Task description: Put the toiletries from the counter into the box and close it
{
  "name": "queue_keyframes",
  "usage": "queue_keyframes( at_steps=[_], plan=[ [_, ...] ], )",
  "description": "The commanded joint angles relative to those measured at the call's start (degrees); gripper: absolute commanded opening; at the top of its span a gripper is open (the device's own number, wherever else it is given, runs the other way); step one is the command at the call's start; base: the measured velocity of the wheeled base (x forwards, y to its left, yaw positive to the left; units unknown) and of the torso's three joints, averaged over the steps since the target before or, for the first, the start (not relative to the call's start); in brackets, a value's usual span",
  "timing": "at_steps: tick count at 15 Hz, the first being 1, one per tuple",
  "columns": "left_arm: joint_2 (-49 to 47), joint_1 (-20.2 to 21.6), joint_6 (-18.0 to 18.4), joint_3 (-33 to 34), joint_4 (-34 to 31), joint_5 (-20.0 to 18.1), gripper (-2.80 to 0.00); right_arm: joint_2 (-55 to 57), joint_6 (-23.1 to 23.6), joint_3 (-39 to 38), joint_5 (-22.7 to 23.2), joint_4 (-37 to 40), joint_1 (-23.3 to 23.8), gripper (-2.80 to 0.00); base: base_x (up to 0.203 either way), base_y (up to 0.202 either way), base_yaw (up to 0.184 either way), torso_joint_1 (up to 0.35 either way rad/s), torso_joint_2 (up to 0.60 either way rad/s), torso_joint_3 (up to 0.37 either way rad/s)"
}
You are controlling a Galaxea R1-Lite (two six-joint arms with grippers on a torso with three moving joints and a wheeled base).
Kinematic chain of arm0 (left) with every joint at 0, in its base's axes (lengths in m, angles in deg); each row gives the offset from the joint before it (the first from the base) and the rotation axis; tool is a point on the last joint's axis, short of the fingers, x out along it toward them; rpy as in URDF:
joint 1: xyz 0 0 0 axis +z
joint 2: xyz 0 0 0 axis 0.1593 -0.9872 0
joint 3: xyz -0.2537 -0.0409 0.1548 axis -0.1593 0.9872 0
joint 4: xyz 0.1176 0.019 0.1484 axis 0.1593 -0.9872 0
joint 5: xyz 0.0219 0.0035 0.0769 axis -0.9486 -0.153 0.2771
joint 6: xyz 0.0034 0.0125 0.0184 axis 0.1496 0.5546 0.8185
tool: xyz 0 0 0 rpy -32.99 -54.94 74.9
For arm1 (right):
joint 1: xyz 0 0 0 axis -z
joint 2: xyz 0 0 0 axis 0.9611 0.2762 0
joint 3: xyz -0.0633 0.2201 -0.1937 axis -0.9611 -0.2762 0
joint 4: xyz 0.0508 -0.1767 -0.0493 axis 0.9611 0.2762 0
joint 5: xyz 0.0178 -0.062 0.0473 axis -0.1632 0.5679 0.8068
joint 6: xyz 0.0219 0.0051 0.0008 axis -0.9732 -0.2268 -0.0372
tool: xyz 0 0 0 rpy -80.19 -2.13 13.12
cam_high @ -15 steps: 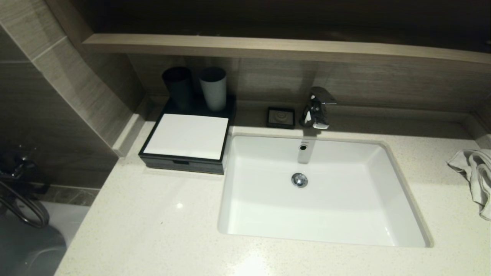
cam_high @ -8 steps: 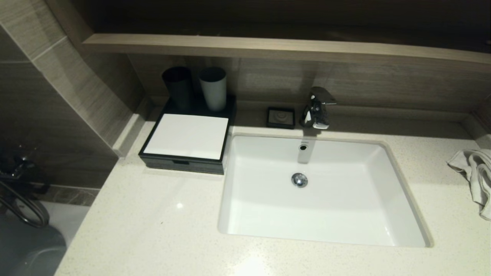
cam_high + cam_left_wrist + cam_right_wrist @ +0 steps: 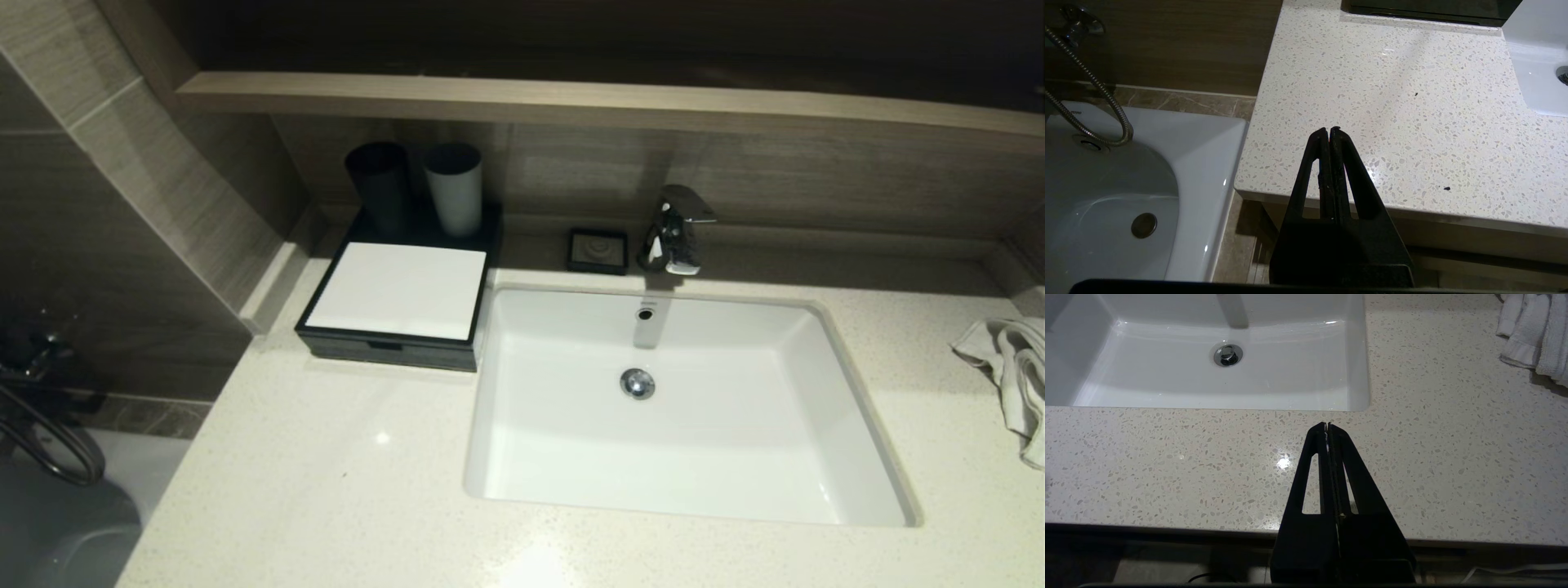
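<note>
The box sits on the counter left of the sink, its drawer apparently pushed in, though the dim front makes this uncertain. The left gripper and right gripper hang near the counter's front edge, fingers pressed together, holding nothing.

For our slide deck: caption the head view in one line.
Low black box with white top shut beside white inset sink.
</note>
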Motion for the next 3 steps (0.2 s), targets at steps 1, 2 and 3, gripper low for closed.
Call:
queue_keyframes(
  at_steps=[1, 2, 3],
  plan=[
    [-0.09, 0.05, 0.02, 0.09, 0.02, 0.02, -2.80, 0.00, -0.03, 0.00, 0.02, 0.00, 0.00, -2.80, 0.000, 0.000, 0.000, 0.000, 0.00, 0.000],
    [-0.09, 0.05, 0.02, 0.09, 0.02, 0.02, -2.80, 0.00, -0.03, 0.00, 0.02, 0.00, 0.00, -2.80, 0.000, 0.000, 0.000, 0.000, 0.00, 0.000],
    [-0.09, 0.05, 0.02, 0.09, 0.02, 0.02, -2.80, 0.00, -0.03, 0.00, 0.02, 0.00, 0.00, -2.80, 0.000, 0.000, 0.000, 0.000, 0.00, 0.000]
  ],
)
